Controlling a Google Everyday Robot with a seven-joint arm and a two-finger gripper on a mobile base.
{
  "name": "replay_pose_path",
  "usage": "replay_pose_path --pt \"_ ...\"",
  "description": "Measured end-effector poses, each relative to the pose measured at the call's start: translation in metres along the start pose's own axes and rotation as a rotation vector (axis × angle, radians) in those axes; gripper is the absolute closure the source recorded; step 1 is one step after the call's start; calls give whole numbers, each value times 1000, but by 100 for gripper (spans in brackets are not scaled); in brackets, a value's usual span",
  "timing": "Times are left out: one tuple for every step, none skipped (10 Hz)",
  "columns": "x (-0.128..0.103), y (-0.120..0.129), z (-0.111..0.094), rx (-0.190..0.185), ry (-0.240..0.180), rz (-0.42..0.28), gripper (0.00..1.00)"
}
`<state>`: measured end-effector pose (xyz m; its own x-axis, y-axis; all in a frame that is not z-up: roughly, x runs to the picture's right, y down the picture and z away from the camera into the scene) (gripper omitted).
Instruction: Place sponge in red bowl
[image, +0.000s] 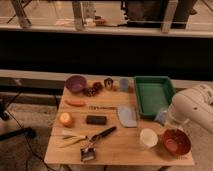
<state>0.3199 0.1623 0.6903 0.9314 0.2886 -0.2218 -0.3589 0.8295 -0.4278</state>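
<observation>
We've got the gripper (169, 121) at the right edge of the wooden worktop (125, 145), clamped on the small light-blue soft sponge block (161, 116), just beside the round reddish-brown shiny bowl (176, 142) at the front-right corner (dark marking (102, 107) mid-worktop, unreadable).

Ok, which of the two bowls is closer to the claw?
The red bowl at the front right, next to the white cup. The claw hangs just beside it; the purple bowl sits at the far left.

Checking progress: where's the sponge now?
The sponge is at the view's right, at the claw, between the green tray's near corner and the red bowl.
</observation>
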Motion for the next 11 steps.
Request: replay_pose_path --pt "5 2 0 -1 -6 -36 97" --pt "14 6 0 -4 -17 -71 97" --pt "21 8 1 -8 -27 -97 97" --pt "26 12 3 -15 -43 -118 97" --pt "30 16 5 -22 -56 -134 97" --pt "39 19 7 -23 -59 -145 97" --pt "46 23 9 -26 -68 -146 97" --pt "58 25 12 -24 -69 -142 97" --pt "66 28 14 -23 -69 -133 97" --pt "75 32 15 -20 -69 -119 97" --pt "77 33 17 -19 -71 -116 97"
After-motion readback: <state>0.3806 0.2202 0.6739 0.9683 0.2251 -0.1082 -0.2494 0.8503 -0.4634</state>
